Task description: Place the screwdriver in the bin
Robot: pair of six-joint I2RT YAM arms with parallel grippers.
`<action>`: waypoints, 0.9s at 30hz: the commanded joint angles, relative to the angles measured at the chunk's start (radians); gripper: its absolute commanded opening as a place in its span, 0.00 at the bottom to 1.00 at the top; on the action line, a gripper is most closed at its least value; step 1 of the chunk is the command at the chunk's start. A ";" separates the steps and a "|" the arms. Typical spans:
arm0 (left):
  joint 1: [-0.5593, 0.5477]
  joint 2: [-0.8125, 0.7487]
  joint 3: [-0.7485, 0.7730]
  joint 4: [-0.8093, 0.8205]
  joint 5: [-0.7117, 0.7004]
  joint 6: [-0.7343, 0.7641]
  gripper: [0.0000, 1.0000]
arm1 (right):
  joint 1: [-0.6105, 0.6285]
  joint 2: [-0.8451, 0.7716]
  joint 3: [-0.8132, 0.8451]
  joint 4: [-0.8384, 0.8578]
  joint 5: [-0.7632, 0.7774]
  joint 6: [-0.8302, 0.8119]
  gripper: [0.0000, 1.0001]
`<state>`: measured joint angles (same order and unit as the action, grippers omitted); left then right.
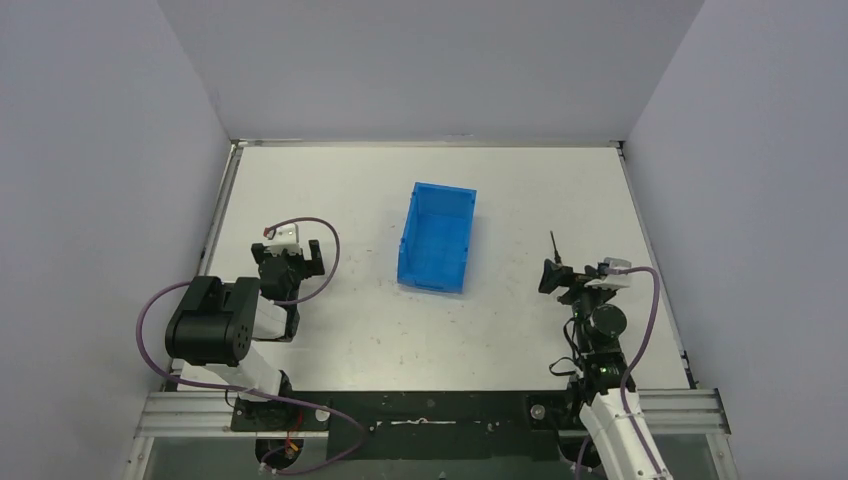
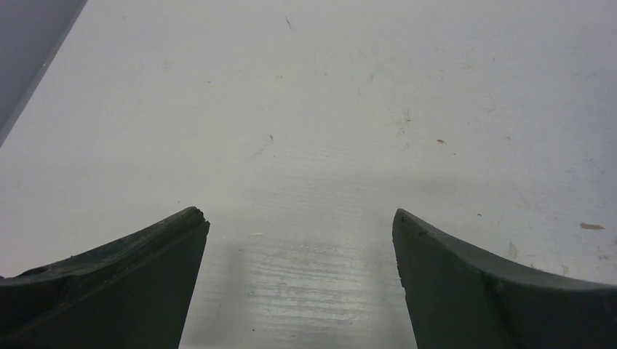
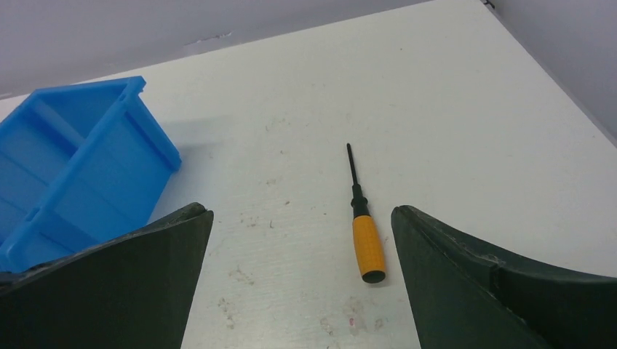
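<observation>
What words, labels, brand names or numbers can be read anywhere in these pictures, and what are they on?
None can be read in any view.
The bin: plain blue walls, no label showing.
The screwdriver: plain orange handle, no brand showing.
The table: only scuffs and specks, no print.
The left arm and right arm: too small in the top view to tell whether they carry any marking.

Twin black-and-white jointed arms, purple-cabled.
Black box-shaped motor housing (image 1: 212,325) with white links at left; slim white plastic forearm link (image 1: 620,430) at right; looped purple cables (image 1: 140,328); dark matte tapered fingers (image 2: 109,283), edges scuffed.
</observation>
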<state>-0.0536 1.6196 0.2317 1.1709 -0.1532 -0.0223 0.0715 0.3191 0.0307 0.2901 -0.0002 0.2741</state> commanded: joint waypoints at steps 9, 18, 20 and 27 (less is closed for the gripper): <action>-0.003 -0.009 0.021 0.042 0.000 -0.007 0.97 | -0.007 0.351 0.387 -0.132 0.042 -0.022 1.00; -0.003 -0.007 0.021 0.041 0.000 -0.008 0.97 | -0.006 0.879 0.760 -0.492 0.119 -0.050 1.00; -0.003 -0.009 0.021 0.041 -0.002 -0.007 0.97 | -0.007 0.986 0.807 -0.546 0.135 -0.054 1.00; -0.004 -0.009 0.021 0.040 -0.002 -0.007 0.97 | 0.001 1.221 0.834 -0.581 0.217 -0.052 0.99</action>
<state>-0.0536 1.6196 0.2317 1.1706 -0.1532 -0.0223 0.0715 1.4864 0.8410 -0.2379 0.1360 0.2356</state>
